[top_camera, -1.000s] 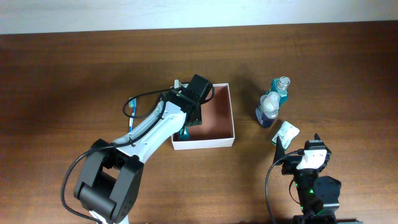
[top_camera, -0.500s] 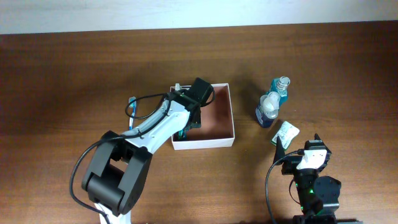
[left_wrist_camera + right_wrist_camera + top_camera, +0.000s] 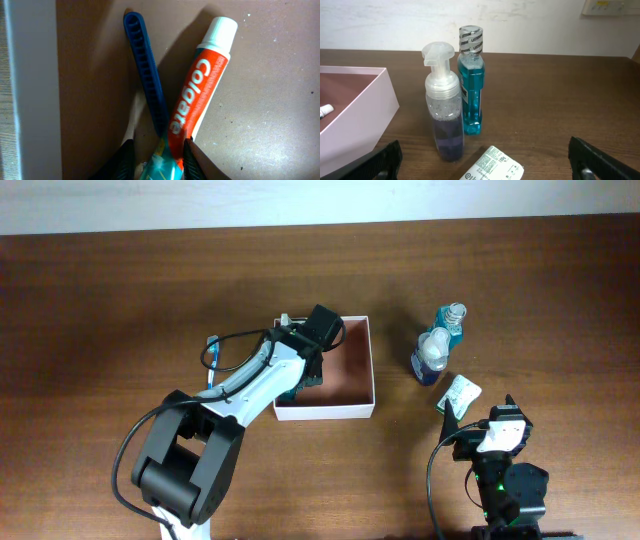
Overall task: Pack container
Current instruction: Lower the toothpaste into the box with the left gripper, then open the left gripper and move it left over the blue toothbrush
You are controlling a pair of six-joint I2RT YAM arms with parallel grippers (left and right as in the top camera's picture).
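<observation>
The container (image 3: 350, 411), a shallow white box with a reddish-brown floor, stands mid-table. My left gripper (image 3: 300, 383) reaches down into its left side. In the left wrist view a blue ribbed handle and a Colgate toothpaste tube (image 3: 200, 90) lie on the container floor (image 3: 265, 100) beside the white wall (image 3: 30, 75). The left gripper (image 3: 158, 150) is open a little, its jaws on either side of the tube's teal tail, with a gap on the left. My right gripper (image 3: 487, 165) stands wide open low over the table, holding nothing.
Right of the container stand a clear pump bottle of purple liquid (image 3: 443, 115) and a teal mouthwash bottle (image 3: 471, 85). A white labelled packet (image 3: 492, 167) lies just in front of them, ahead of the right fingers. The right gripper (image 3: 480, 412) sits near the table's front edge.
The left jaws have parted from around the toothpaste tube, which now lies on the container floor. The left arm shifted slightly. The right arm has not moved.
</observation>
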